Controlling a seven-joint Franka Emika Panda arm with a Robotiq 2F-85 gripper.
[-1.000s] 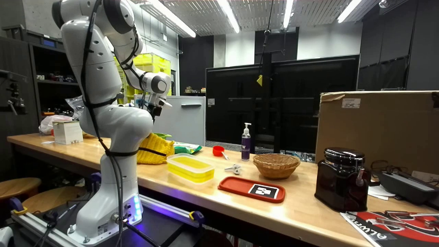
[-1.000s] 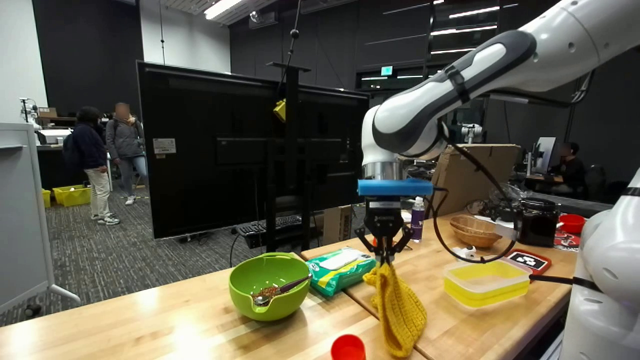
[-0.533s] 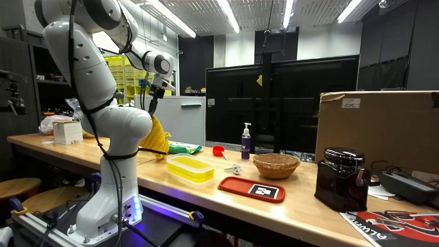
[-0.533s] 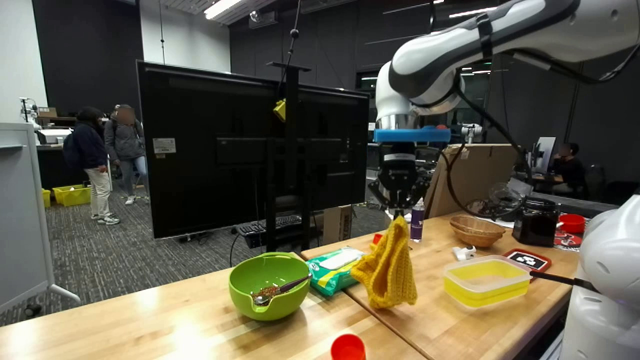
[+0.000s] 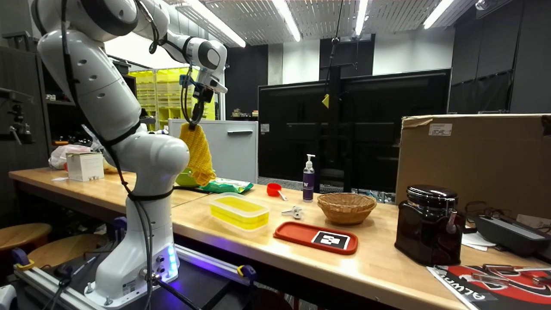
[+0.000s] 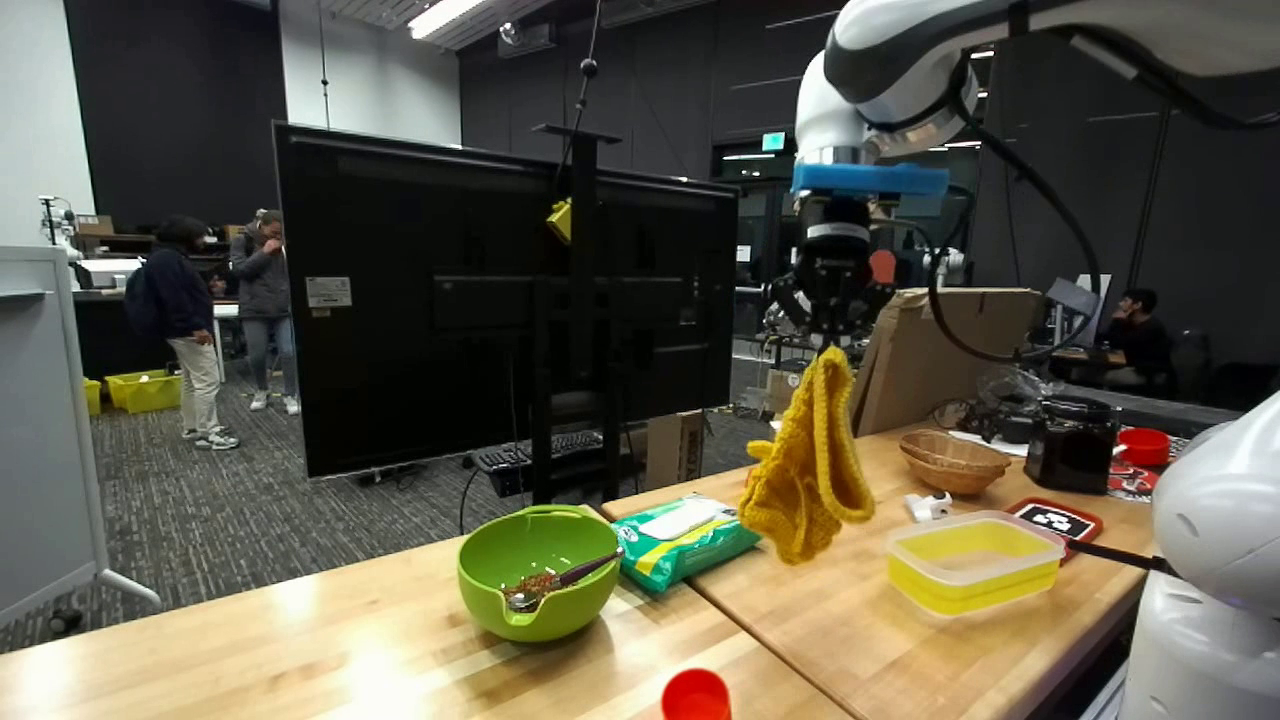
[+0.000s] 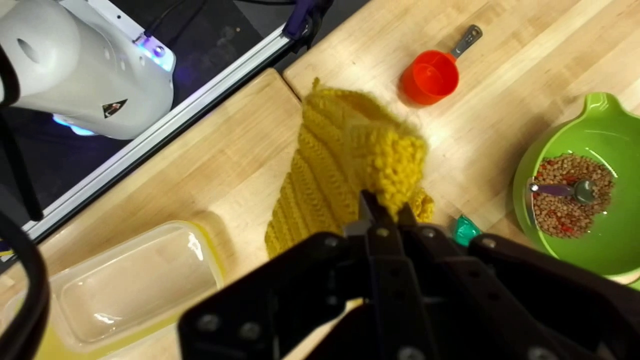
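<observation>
In an exterior view, the black gripper (image 5: 192,126) is pinching the top of a yellow knitted cloth (image 5: 197,153), its fingers pressing together on the fabric. The cloth is hanging above the wooden table (image 5: 379,262), its long axis running nearly upright, its lower end pointing down and slightly toward the picture's right. It is partly hiding a green bowl (image 5: 186,179), and a green wipes packet (image 5: 230,185) is showing just past its lower end. A rectangular translucent yellow container (image 5: 239,219) is standing nearer the table's front edge, while a wicker basket (image 5: 348,211) and a red tray (image 5: 297,232) are sitting farther along.

In an exterior view, a blue bar (image 6: 870,180) is showing above the gripper, and the cloth is looking broader: narrow at the grip, it is spreading downward into two flaps, one reaching lower toward the picture's left, the other ending higher on the right. Its long axis is leaning a little off vertical. The bowl is sitting well apart from it, with the wipes packet between them.

In the wrist view, the fingertips are meeting on the cloth, a looped corner bunching over them. Foreshortened from above, it is stretching from near the top toward the lower left. A red measuring cup (image 7: 431,77) is showing beside its upper end; the bowl, on the far right, is holding brown grains (image 7: 565,167) and a purple-handled utensil (image 7: 552,189).
</observation>
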